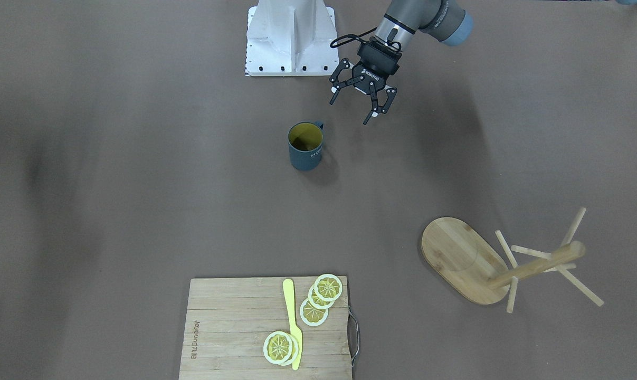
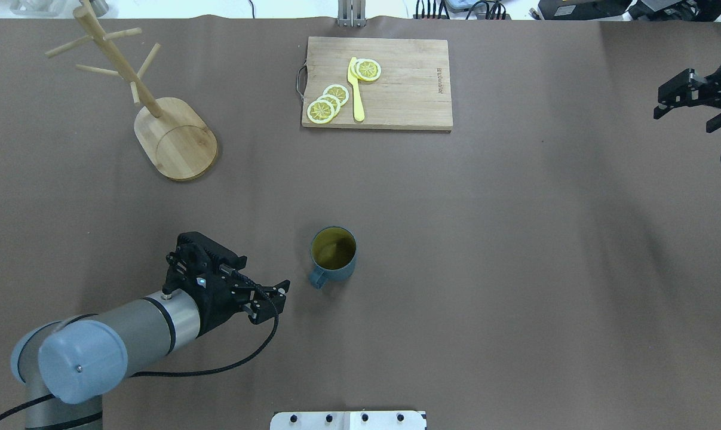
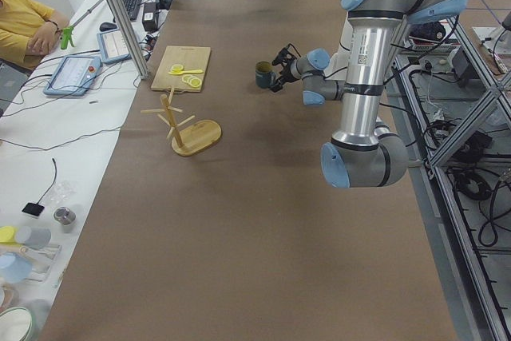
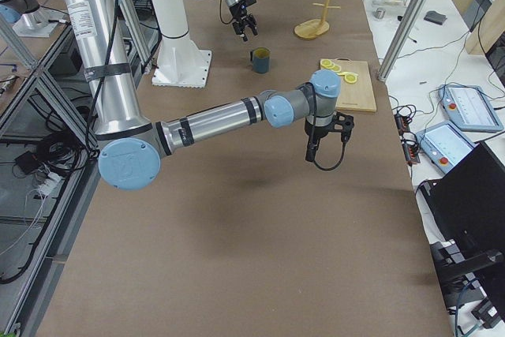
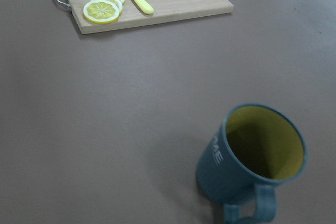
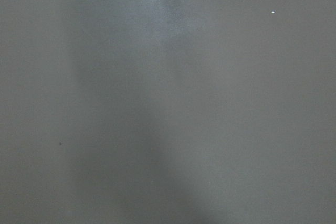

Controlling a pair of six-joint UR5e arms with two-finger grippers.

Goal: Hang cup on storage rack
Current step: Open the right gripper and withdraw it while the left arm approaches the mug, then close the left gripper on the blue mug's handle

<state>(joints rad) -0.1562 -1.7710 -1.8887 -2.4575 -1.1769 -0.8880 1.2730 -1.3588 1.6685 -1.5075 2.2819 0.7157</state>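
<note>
Brown table [image 2: 515,239]: cup [image 2: 334,258], rack [image 2: 175,140], cutting board [image 2: 408,89]

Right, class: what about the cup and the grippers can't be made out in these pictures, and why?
- Cup lettering: too small in the front-facing view, skewed and blurred in the left wrist view.
- Cup handle: cut by the left wrist view's bottom edge.
- Right gripper: cut by the overhead view's right edge, so open or shut is unclear.
- Right wrist view: only table surface.

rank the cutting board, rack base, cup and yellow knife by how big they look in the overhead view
1. cutting board
2. rack base
3. cup
4. yellow knife: about as long as the cup, far thinner
</note>
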